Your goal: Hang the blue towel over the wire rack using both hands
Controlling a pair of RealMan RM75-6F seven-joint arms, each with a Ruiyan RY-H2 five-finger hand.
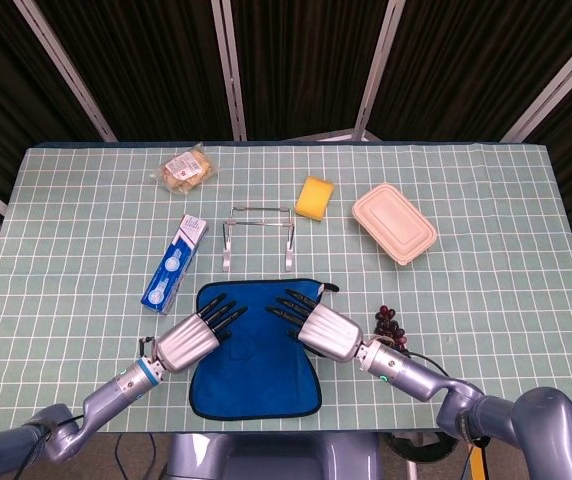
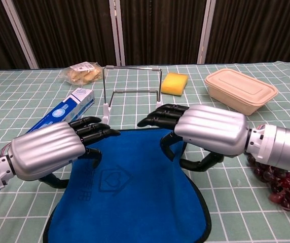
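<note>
The blue towel (image 1: 256, 355) (image 2: 135, 197) lies flat at the table's near edge. Behind it stands the wire rack (image 1: 257, 232) (image 2: 132, 93), bare. My left hand (image 1: 194, 340) (image 2: 53, 149) hovers over the towel's left side, fingers stretched forward and apart, thumb below, holding nothing. My right hand (image 1: 316, 325) (image 2: 201, 129) hovers over the towel's right far corner in the same pose, fingers extended toward the rack, thumb curled beneath. Neither hand visibly grips the cloth.
A blue-and-white box (image 1: 175, 262) lies left of the rack, a packet of snacks (image 1: 185, 168) at the far left. A yellow sponge (image 1: 314, 197) and a beige lidded container (image 1: 394, 222) sit to the right. Dark grapes (image 1: 390, 327) lie by my right wrist.
</note>
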